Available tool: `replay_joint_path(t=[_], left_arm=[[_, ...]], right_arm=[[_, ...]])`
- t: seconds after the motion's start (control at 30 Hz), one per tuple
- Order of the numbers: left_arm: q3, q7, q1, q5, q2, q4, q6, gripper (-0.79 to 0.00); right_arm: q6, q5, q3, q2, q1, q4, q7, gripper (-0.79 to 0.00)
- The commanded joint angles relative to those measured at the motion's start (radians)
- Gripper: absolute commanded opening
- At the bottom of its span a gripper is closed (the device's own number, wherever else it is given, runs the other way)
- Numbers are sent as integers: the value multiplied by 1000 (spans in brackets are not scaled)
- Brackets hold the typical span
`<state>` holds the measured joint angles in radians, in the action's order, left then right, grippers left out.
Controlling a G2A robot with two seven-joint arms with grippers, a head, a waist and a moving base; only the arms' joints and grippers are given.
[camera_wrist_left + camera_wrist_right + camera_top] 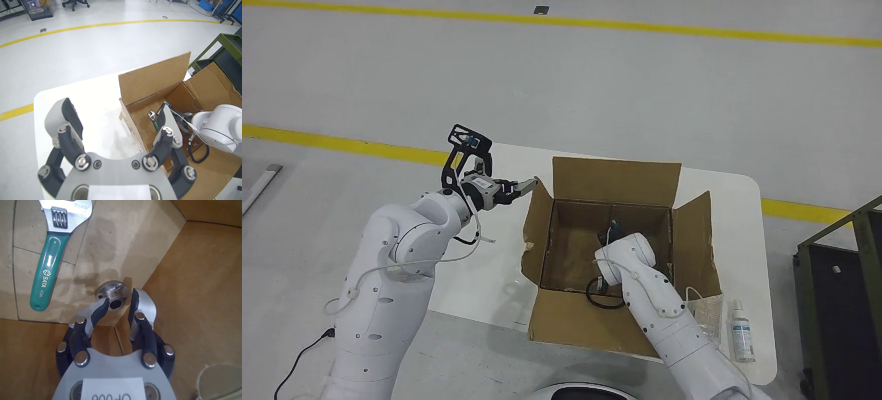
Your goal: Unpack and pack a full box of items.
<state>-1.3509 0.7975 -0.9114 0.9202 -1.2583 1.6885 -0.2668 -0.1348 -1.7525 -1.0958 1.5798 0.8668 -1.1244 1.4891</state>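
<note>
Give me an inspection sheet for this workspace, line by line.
Surface: white table under the cardboard box.
Job's things: box open; green-handled wrench and metal flange on its floor.
Clutter: bottle on the table beside the box.
Grippers: left gripper open above the table; right gripper open, fingers either side of the flange hub.
Cables: black cable looping off the right arm inside the box.
Surroundings: yellow floor lines; green cart.

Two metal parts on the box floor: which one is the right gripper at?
The round steel flange, sitting between the open fingers of the right gripper. The green-handled adjustable wrench lies apart, untouched.
</note>
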Motion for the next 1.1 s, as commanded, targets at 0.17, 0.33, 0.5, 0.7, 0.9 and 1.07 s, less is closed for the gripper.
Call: replay_joint_path(t=[0.17, 0.33, 0.5, 0.7, 0.9, 1.07], left_arm=[[0, 0, 0, 0, 0, 0, 0, 0], [0, 0, 0, 0, 0, 0, 0, 0], [0, 0, 0, 0, 0, 0, 0, 0], [0, 0, 0, 0, 0, 0, 0, 0], [0, 0, 0, 0, 0, 0, 0, 0], [0, 0, 0, 0, 0, 0, 0, 0]], right_arm=[[18, 9, -25, -1, 20, -67, 14, -419], [17, -19, -37, -4, 36, -59, 14, -416], [11, -26, -37, 0, 33, -32, 2, -419], [-3, -33, -36, 6, 21, 9, -16, -419], [-8, -24, -36, 13, 7, 51, -32, -471], [-2, 4, -41, 18, 0, 53, -46, -785]])
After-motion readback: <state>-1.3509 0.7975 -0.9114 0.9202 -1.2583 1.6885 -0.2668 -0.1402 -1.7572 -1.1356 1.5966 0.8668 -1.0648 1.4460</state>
